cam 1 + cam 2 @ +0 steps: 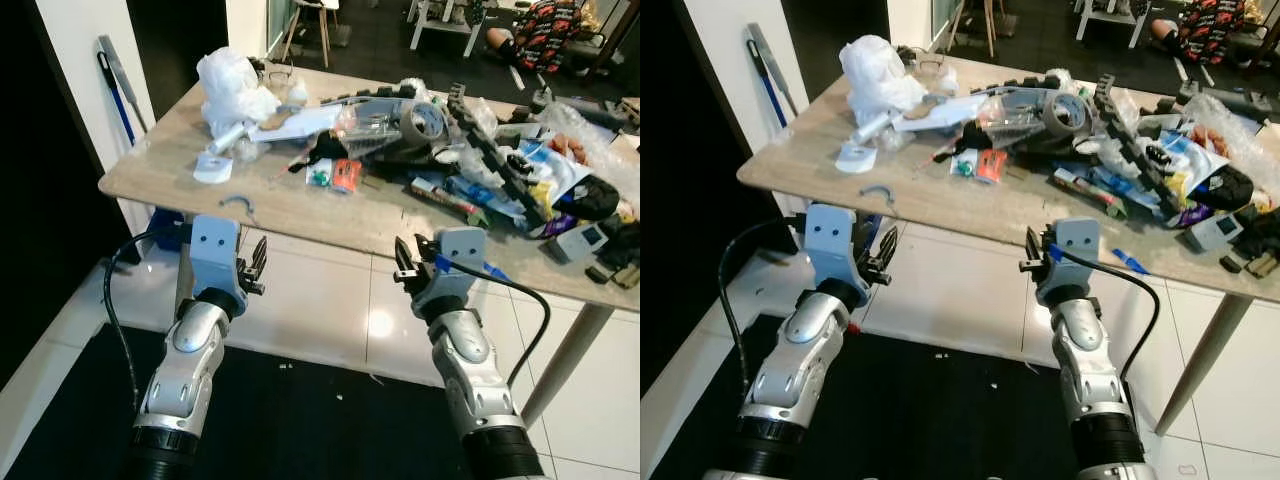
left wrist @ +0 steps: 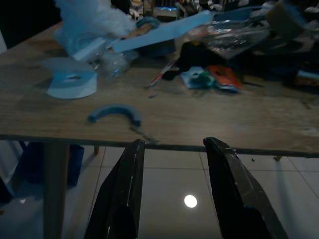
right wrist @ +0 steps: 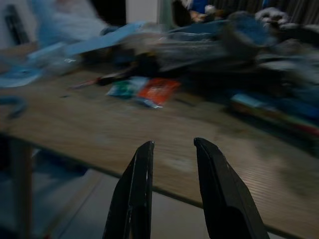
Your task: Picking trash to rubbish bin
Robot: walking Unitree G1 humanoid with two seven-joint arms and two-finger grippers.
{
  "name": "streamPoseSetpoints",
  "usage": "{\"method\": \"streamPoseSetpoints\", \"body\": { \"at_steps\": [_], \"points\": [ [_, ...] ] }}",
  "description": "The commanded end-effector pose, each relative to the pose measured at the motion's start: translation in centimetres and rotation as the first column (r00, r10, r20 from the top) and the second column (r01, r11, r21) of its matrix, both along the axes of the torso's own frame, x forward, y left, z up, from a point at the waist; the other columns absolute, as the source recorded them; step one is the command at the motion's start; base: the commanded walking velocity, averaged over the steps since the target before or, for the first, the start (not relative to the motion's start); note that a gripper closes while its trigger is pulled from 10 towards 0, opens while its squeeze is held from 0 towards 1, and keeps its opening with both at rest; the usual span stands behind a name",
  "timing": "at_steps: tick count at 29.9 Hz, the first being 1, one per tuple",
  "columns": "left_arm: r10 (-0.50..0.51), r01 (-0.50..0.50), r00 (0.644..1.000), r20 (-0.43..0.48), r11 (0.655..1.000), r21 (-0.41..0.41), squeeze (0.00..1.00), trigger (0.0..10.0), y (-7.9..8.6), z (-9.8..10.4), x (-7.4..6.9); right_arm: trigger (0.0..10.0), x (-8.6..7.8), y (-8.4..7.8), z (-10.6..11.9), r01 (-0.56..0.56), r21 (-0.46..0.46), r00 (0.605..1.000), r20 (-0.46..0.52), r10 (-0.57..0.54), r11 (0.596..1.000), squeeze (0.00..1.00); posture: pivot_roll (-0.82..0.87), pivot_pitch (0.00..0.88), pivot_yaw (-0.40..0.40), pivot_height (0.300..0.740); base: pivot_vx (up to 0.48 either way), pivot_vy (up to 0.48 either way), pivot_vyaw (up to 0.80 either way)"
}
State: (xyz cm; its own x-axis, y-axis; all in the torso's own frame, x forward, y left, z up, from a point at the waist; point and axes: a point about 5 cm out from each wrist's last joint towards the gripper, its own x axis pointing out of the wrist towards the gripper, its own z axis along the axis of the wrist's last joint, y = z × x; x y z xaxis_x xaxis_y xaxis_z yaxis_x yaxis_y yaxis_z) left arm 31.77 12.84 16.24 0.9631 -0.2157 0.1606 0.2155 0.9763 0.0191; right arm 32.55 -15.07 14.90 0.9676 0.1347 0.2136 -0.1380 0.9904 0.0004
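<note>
A wooden table [image 1: 330,215] is strewn with trash: a crumpled white plastic bag [image 1: 232,88], a white tape roll [image 1: 213,167], a small blue curved piece [image 1: 238,203], green and orange wrappers [image 1: 336,175], a grey tape roll [image 1: 423,122] and clear plastic packaging [image 1: 370,122]. My left gripper [image 1: 256,266] hangs open just in front of the table's near edge, pointing at the blue curved piece [image 2: 115,112]. My right gripper [image 1: 406,262] is open too, in front of the edge, facing the orange wrapper [image 3: 157,90]. Neither holds anything.
Black chain links [image 1: 490,150], blue packets [image 1: 470,195] and a small white device [image 1: 580,240] crowd the table's right side. A mop handle [image 1: 118,85] leans on the left wall. A black mat [image 1: 300,420] lies under me. A table leg [image 1: 565,350] stands at the right.
</note>
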Motion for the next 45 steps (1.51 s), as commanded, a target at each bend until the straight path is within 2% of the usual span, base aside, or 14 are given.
{"method": "streamPoseSetpoints", "body": {
  "at_steps": [1,23,26,27,28,29,45],
  "points": [
    [0.001,-0.001,1.0,-0.001,1.0,0.007,0.0,10.0,0.12,-0.19,-0.18,10.0,-0.09,0.0,-0.17,-0.006,-0.002,1.0,-0.003,0.006,1.0,0.0,-0.04,0.105,-0.068,0.74,0.289,0.0,0.0],
    [-0.016,0.016,1.0,-0.01,1.0,0.018,0.0,10.0,-0.05,-0.42,-0.33,10.0,-0.19,0.3,-0.44,-0.034,0.017,0.999,-0.019,0.034,0.999,0.0,-0.04,0.119,-0.065,0.74,0.288,0.0,0.0],
    [-0.018,0.018,1.0,-0.011,1.0,0.019,0.0,10.0,-0.07,-0.42,-0.34,10.0,-0.19,0.3,-0.43,-0.035,0.018,0.999,-0.019,0.036,0.999,0.02,-0.04,0.119,-0.064,0.74,0.289,0.0,0.0],
    [-0.019,0.019,1.0,-0.011,1.0,0.02,0.0,10.0,-0.08,-0.43,-0.33,10.0,-0.2,0.33,-0.43,-0.041,0.024,0.999,-0.018,0.041,0.999,0.6,-0.04,0.119,-0.064,0.74,0.285,0.0,0.0],
    [-0.019,0.019,1.0,-0.011,1.0,0.02,0.0,10.0,-0.08,-0.43,-0.33,10.0,-0.2,0.33,-0.43,-0.041,0.024,0.999,-0.018,0.041,0.999,0.6,-0.04,0.119,-0.064,0.74,0.285,0.0,0.0],
    [-0.02,0.021,1.0,-0.012,1.0,0.022,0.0,10.0,-0.09,-0.45,-0.33,10.0,-0.24,0.44,-0.42,-0.054,0.035,0.998,-0.017,0.054,0.998,1.0,-0.04,0.119,-0.064,0.74,0.289,0.0,0.0],
    [-0.03,0.03,0.999,-0.015,0.999,0.033,0.0,10.0,-0.16,-0.53,-0.29,10.0,-0.17,0.92,-0.52,-0.108,0.049,0.994,-0.029,0.109,0.993,1.0,-0.04,0.119,-0.064,0.74,0.288,0.0,0.0]
  ]
}}
